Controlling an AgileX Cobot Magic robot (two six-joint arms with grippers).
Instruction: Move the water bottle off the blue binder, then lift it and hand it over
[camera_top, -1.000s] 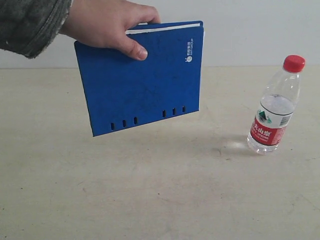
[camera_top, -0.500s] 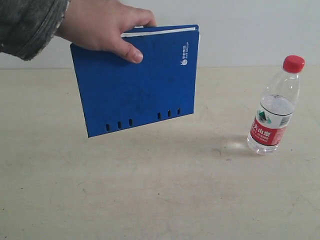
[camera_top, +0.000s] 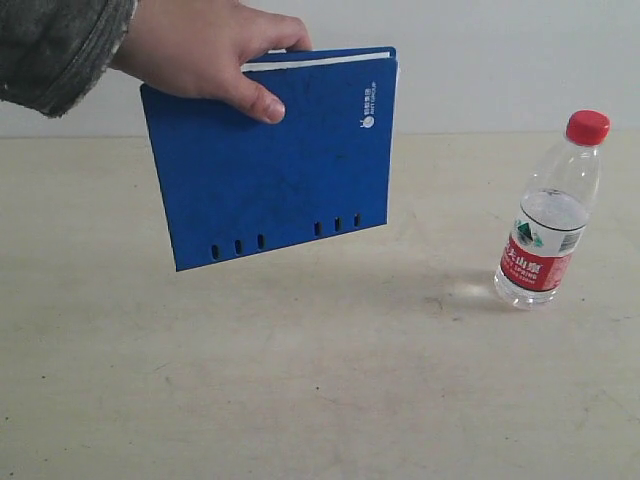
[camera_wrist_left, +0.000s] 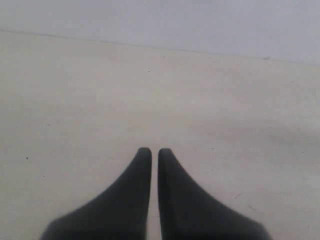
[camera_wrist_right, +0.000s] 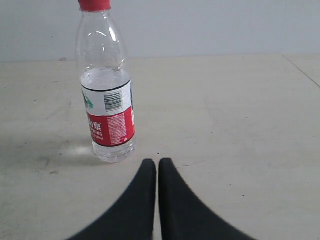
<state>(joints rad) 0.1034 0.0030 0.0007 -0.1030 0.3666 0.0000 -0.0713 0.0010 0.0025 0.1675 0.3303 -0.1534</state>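
The water bottle (camera_top: 548, 212), clear with a red cap and a red-and-white label, stands upright on the table at the right. The right wrist view shows the same water bottle (camera_wrist_right: 106, 95) a little beyond my right gripper (camera_wrist_right: 157, 162), which is shut and empty. A person's hand (camera_top: 205, 50) holds the blue binder (camera_top: 270, 160) up in the air at the left, spine slots downward, white pages on top. My left gripper (camera_wrist_left: 151, 150) is shut over bare table, holding nothing. Neither gripper shows in the exterior view.
The beige table (camera_top: 320, 380) runs back to a pale wall (camera_top: 500, 60). The person's grey sleeve (camera_top: 55, 45) enters from the top left corner.
The hand has carried the binder slightly left and down over the last second, then held it still. The bottle has not moved.
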